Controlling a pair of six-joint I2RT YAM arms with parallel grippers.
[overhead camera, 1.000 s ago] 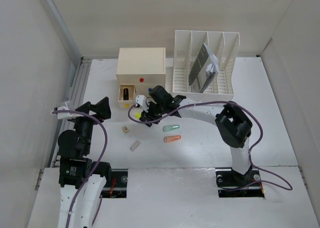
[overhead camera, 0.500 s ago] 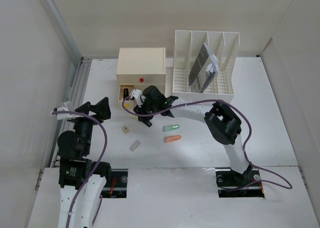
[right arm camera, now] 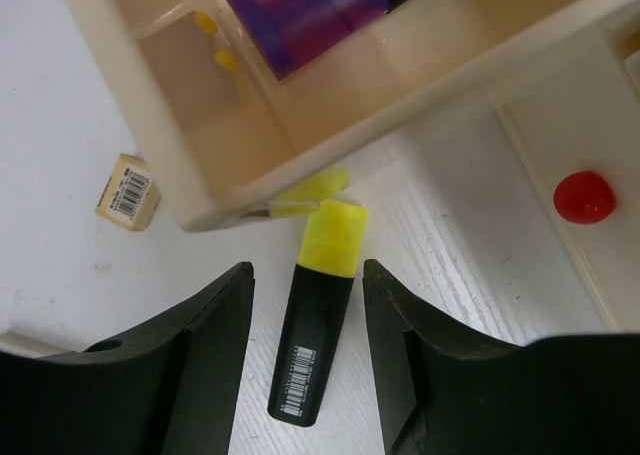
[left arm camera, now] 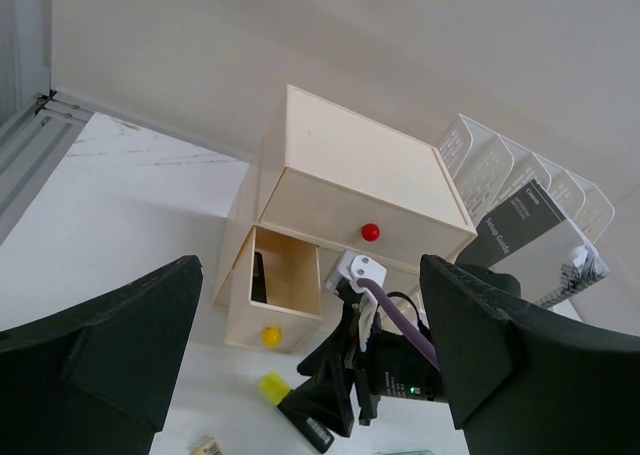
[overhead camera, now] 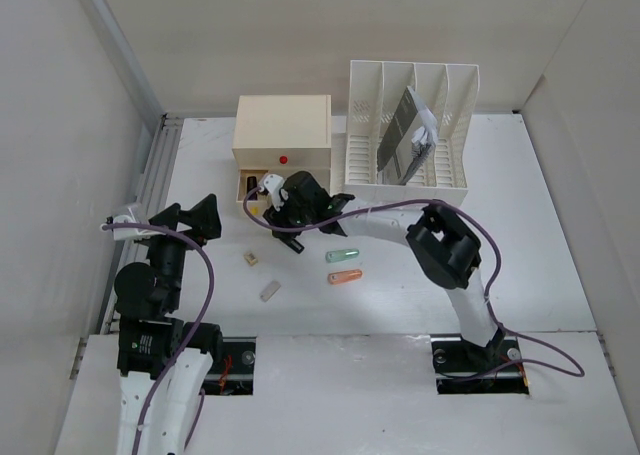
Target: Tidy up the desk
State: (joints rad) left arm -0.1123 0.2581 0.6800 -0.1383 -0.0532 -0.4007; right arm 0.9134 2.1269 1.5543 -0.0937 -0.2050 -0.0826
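The right gripper (right arm camera: 305, 275) is parted around the yellow-capped highlighter (right arm camera: 312, 345), not clamped; the left gripper (left arm camera: 310, 265) is spread wide, empty. In the right wrist view the highlighter is seen on the desk (right arm camera: 480, 265) at 6 o'clock of the open drawer (right arm camera: 150, 145), cap against its lip. It could be snagged there, or knocked away if gripped off-centre.

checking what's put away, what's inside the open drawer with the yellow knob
A purple marker with a dark end lies in the open drawer. The drawer's back is cut off in the wrist view, so unseen.
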